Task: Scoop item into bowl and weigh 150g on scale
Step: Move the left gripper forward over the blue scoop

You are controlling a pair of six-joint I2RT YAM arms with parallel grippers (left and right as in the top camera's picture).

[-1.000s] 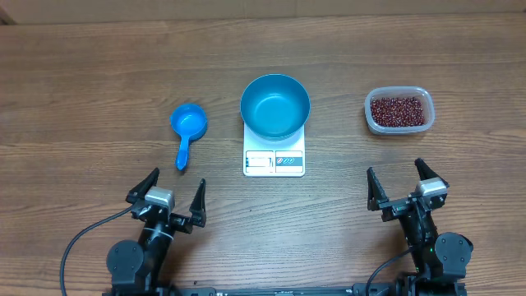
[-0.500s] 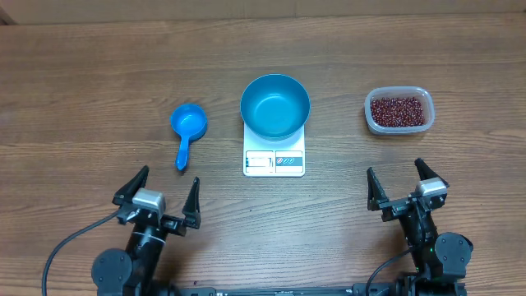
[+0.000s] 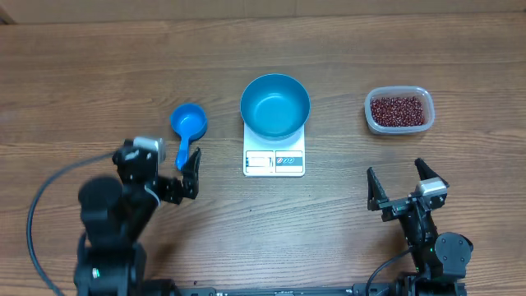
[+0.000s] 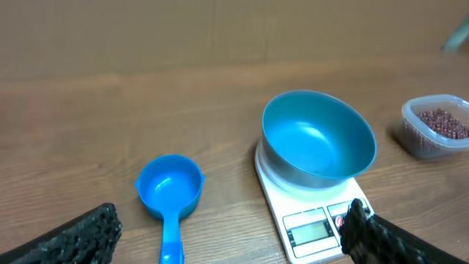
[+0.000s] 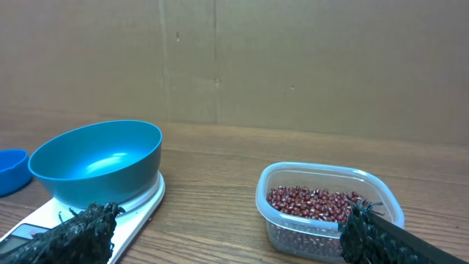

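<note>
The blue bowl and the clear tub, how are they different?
The bowl is round and bright blue; the tub is a see-through rounded rectangle. The bowl is empty; the tub holds red-brown beans. The bowl sits on the white scale; the tub sits on the table. Both are open on top.

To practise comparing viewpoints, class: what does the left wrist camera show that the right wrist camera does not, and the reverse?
Only the left wrist view shows the whole blue scoop, handle included; the right wrist view catches just a sliver of it at its left edge.
Only the right wrist view shows the clear tub complete; the left wrist view cuts it off at the frame edge.
Both show the blue bowl sitting on the white scale and the red-brown beans. Each also shows its own open gripper: left gripper, right gripper.
</note>
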